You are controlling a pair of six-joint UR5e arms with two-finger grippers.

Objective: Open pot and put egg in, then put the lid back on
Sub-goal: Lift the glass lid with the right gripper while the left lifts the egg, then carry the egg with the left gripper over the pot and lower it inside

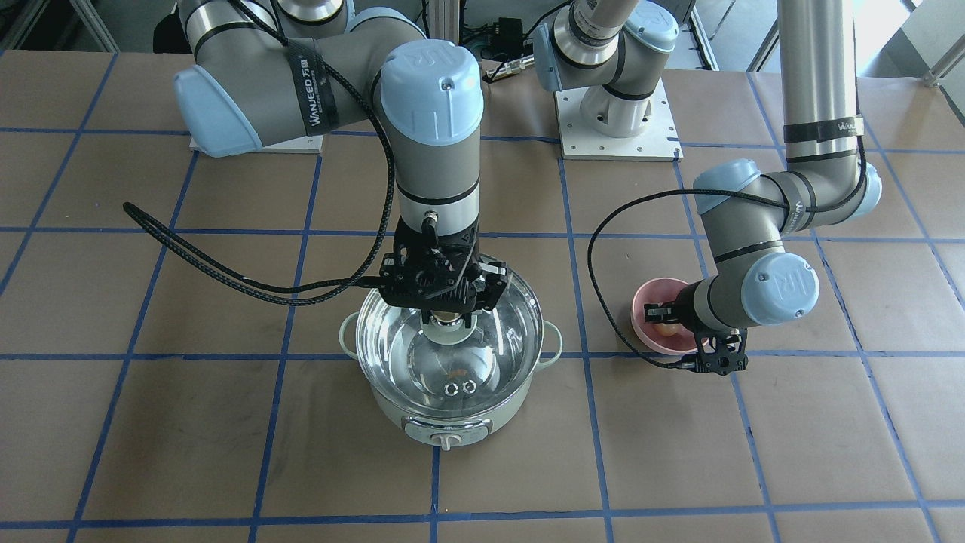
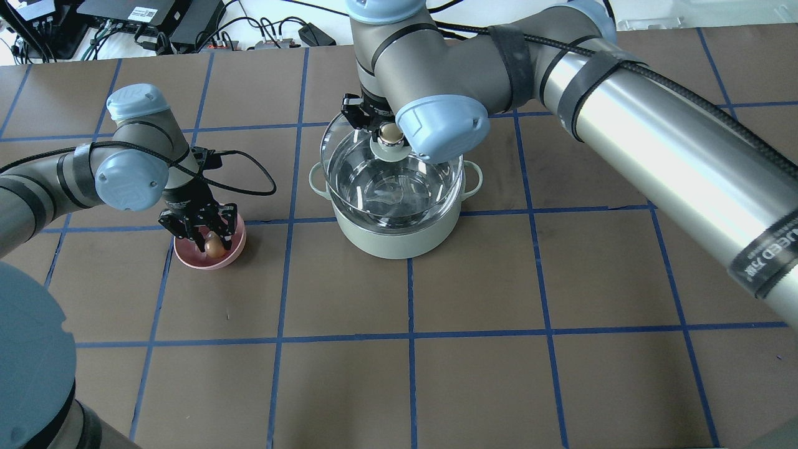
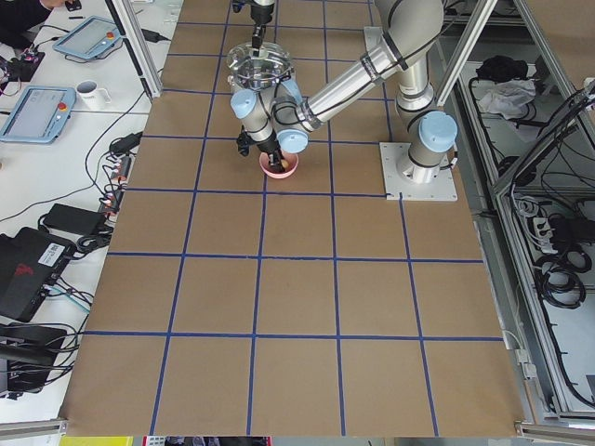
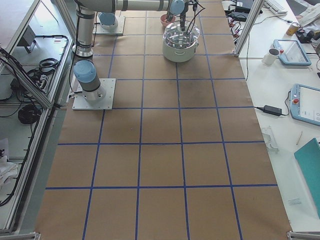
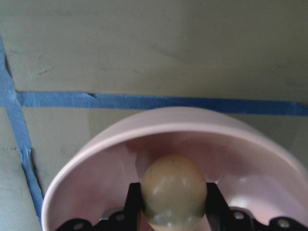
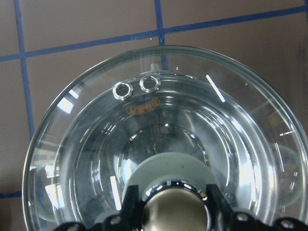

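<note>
Black band [image 1: 310,83] on the right arm reads "WANJEED", with Chinese characters following. Second band [image 1: 823,130], on the left arm: "WANJ", remainder out of sight. Blue joint cap [image 1: 431,64], right arm: "UR" logo.

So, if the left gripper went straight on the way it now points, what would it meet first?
Probably the floor of the pink bowl: the left gripper points down into it, with the egg between its fingers.

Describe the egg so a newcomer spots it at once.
Start at the mint-green pot mid-table; the pink bowl sits apart from it, on the robot's left. Inside it, gripped by the left gripper, lies the egg: small, smooth, tan-brown, the only oval thing there.
</note>
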